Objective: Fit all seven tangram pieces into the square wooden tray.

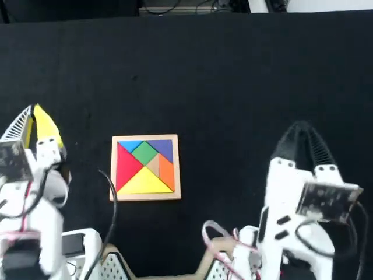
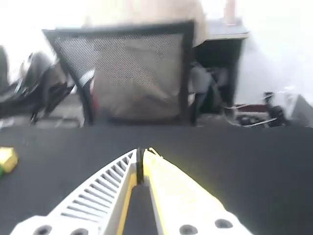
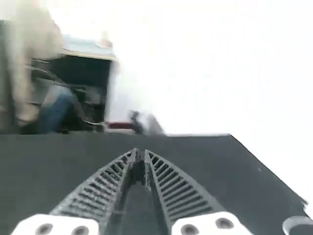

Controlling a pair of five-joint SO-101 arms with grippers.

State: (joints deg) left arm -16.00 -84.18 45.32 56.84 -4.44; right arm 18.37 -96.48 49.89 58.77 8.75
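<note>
The square wooden tray [image 1: 145,196] lies on the black table between the two arms. Its coloured tangram pieces fill it: red [image 1: 127,165], yellow [image 1: 145,183], green [image 1: 144,152], blue [image 1: 130,144], purple [image 1: 164,148], orange [image 1: 166,171] and a small tan one [image 1: 153,166]. My left gripper [image 1: 34,109], white and yellow, is raised at the left edge, well left of the tray, shut with nothing in it [image 2: 141,152]. My right gripper [image 1: 301,126], black, stands to the right of the tray, also shut and empty [image 3: 139,152].
Black cloth covers the whole table [image 1: 233,76]. Cables and arm bases [image 1: 227,251] crowd the near edge. A mesh chair [image 2: 137,73] and room clutter stand beyond the far edge. A small yellow object [image 2: 7,159] lies on the table in the left wrist view.
</note>
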